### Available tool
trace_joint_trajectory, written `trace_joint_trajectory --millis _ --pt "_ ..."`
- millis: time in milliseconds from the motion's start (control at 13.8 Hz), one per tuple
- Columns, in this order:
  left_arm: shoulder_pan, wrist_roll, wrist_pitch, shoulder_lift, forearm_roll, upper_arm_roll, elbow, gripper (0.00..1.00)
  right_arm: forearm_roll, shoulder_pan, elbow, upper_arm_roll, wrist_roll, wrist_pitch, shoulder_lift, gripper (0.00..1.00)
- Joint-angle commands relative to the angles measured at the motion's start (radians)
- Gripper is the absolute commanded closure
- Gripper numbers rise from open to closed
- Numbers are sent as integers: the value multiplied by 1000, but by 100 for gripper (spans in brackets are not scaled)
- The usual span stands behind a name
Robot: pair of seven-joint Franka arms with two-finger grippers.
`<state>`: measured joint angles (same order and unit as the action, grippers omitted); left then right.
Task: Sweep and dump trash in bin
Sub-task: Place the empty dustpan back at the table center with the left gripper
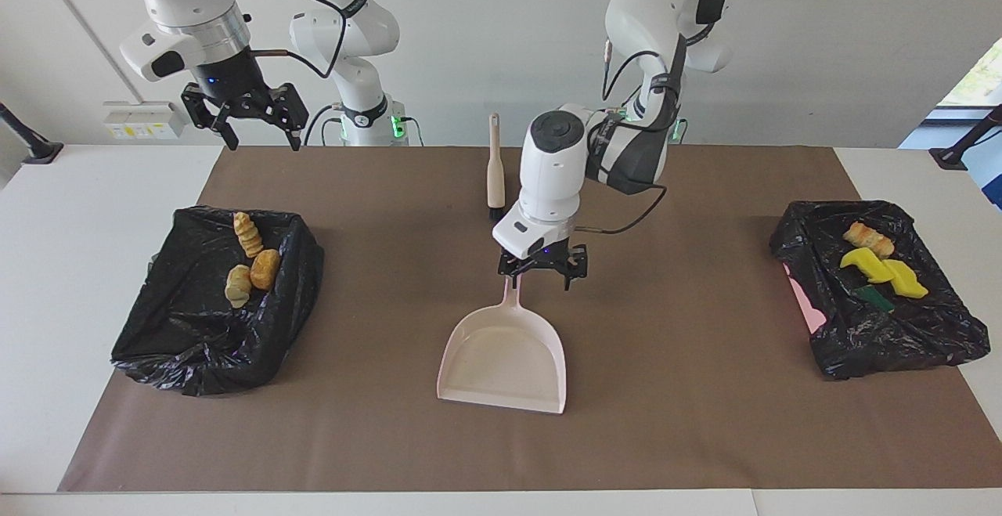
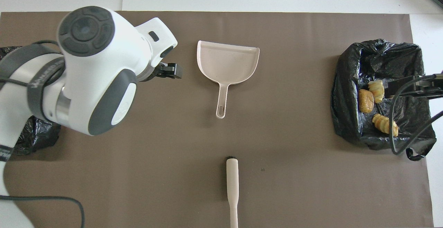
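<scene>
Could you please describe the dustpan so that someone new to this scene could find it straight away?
Start at the brown mat covering the table; two black bin bags sit at its ends. Midway between them lies the dustpan, farther from the robots than the brush. It is the only pale pink, flat scoop, with a thin handle.

Robotics lab: two white arms [image 1: 626, 148], papered table [image 1: 704, 422], bare wall.

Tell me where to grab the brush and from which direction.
Grip the brush on its thicker beige body, coming straight down with fingers across its width. It lies flat on the mat, nearer the robots than the dustpan, bristle end toward the pan, with both long sides free.
</scene>
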<state>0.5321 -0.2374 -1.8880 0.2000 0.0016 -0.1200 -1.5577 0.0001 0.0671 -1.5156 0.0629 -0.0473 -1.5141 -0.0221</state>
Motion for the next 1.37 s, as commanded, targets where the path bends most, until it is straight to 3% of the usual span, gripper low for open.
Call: trace_joint_trajectory --millis 0,361,578,722,939,1300 --pt "-56 73 70 -171 14 13 -137 0 20 -16 14 -2 26 -3 7 0" --pt "-176 233 202 -266 5 5 -84 0 20 -18 12 -3 27 -3 7 0" --pt "-266 370 349 -249 -9 3 34 0 20 -16 3 -2 26 -3 4 0" --pt "-339 415 395 -244 -54 3 57 0 20 -16 -1 -2 27 -3 1 0" --pt "-392 417 451 -174 -72 3 171 0 20 -16 -1 -2 27 -3 -1 0" --pt "-393 412 443 -182 -60 11 169 0 20 -16 -1 -3 26 -3 -1 0"
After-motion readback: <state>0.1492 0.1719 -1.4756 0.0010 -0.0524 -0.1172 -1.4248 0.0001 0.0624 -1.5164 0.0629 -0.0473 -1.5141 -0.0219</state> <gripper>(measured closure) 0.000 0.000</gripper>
